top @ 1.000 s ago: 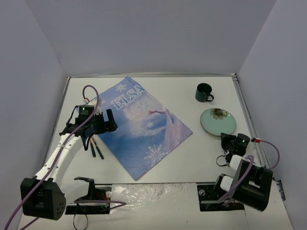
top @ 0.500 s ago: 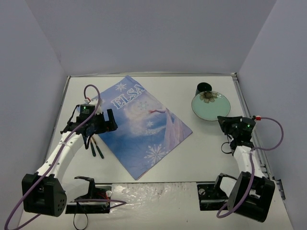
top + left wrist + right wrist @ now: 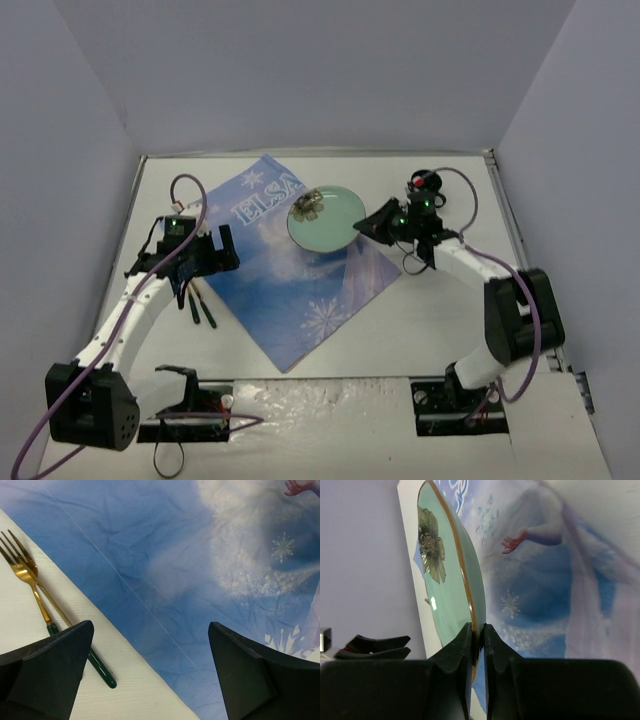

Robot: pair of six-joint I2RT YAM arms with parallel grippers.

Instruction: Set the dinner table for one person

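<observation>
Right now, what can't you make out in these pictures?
- Left wrist view: a left pincer finger hides part of the cutlery handles.
- Top view: the left arm covers the cutlery's heads; only dark handles show.
- Right wrist view: the right pincer hides the plate's gripped rim.
- Any view: whether the plate touches the cloth.

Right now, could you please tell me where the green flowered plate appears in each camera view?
Top external: green plate upper centre, over the blue cloth, right gripper at its rim.
Left wrist: not in it.
Right wrist: edge-on, left of centre, rim pinched in the jaws.
Shared landmark: the blue cloth, in all three.
</observation>
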